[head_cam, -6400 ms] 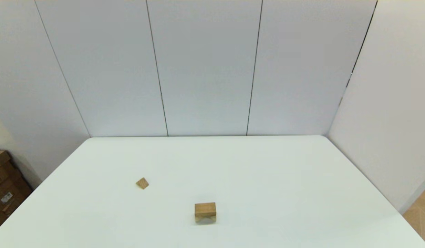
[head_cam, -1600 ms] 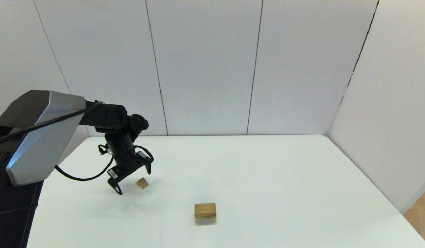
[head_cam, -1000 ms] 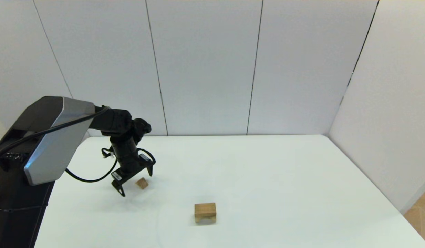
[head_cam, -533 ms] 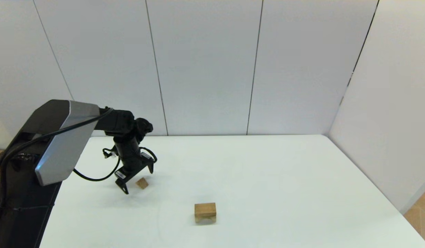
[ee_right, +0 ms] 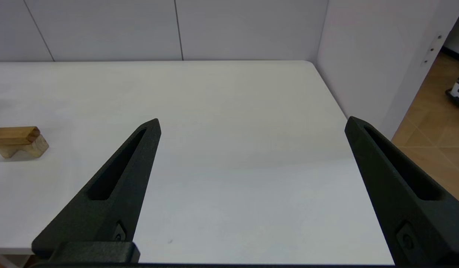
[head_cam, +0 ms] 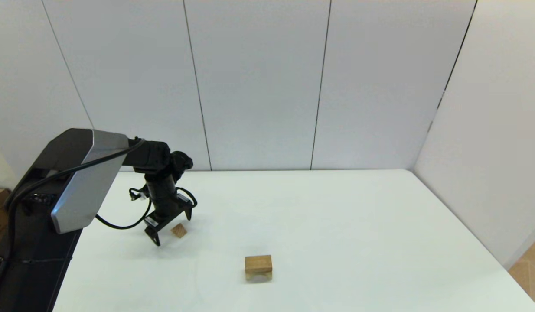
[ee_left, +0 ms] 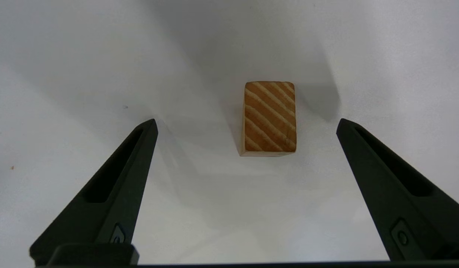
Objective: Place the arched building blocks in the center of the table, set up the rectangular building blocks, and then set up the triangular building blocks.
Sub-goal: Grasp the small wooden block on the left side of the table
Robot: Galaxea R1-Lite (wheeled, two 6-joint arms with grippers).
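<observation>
The left gripper [head_cam: 171, 226] hangs wide open over the triangular block [head_cam: 179, 230], toward the table's [head_cam: 337, 208] left edge. The rectangular block [head_cam: 258, 261] tops the arched block [head_cam: 259, 274] near the front edge, while the right gripper [ee_right: 252, 123], parked off that edge, gapes open too

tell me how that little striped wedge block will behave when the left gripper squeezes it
The triangular block looks like solid grained wood, so probably stiff and light. Its sloping faces may let it slip or pop out from between the open left gripper fingers. Lying flat on the table, it seems unlikely to roll.
</observation>
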